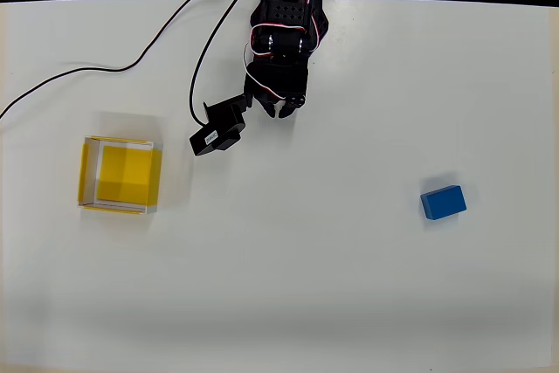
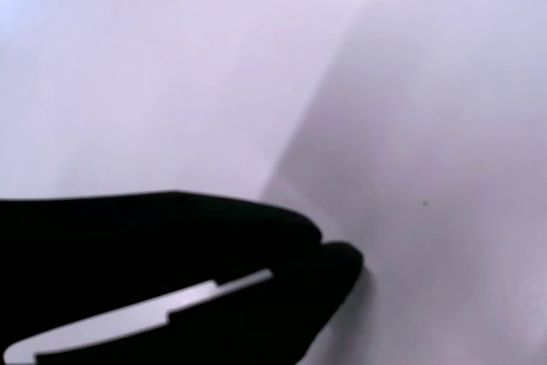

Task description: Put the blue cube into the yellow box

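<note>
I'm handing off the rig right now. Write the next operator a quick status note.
Tool: shut and holding nothing, near the top centre of the white table in the overhead view.
Small solid blue cube: lying on the table at the right, untouched.
Shallow open-topped yellow box: at the left, nothing inside.
Done: nothing yet.
Left: reach right to the cube, grasp it, carry it across to the box, release.

A plain white table [image 1: 288, 286] carries everything. The yellow box [image 1: 121, 176] sits near the left edge, open side up, about midway between the far and near edges. The blue cube [image 1: 444, 202] lies flat toward the right edge, well apart from the box. A thin black cable [image 1: 96, 68] trails over the far left corner. The near half is bare white.
</note>
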`<state>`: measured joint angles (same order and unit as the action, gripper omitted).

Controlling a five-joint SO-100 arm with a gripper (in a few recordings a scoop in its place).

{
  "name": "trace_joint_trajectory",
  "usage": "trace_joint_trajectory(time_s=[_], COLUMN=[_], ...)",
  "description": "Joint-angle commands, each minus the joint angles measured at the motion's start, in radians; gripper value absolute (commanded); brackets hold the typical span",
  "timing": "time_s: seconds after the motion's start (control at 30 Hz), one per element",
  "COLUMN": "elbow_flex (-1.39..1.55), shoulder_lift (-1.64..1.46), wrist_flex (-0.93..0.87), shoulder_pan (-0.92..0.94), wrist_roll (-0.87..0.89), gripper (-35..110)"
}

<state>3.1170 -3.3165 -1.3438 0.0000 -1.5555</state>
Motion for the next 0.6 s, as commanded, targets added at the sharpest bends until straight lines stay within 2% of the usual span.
trace_joint_trajectory(time_s=[0.0, 0.47, 0.57], elbow_flex=[0.028, 0.028, 0.028], shoulder_lift=[-0.025, -0.023, -0.026], wrist_flex=[-0.009, -0.012, -0.011], shoulder_pan=[-0.008, -0.041, -0.057], wrist_roll=[-0.014, -0.052, -0.005], gripper=[0, 0, 0])
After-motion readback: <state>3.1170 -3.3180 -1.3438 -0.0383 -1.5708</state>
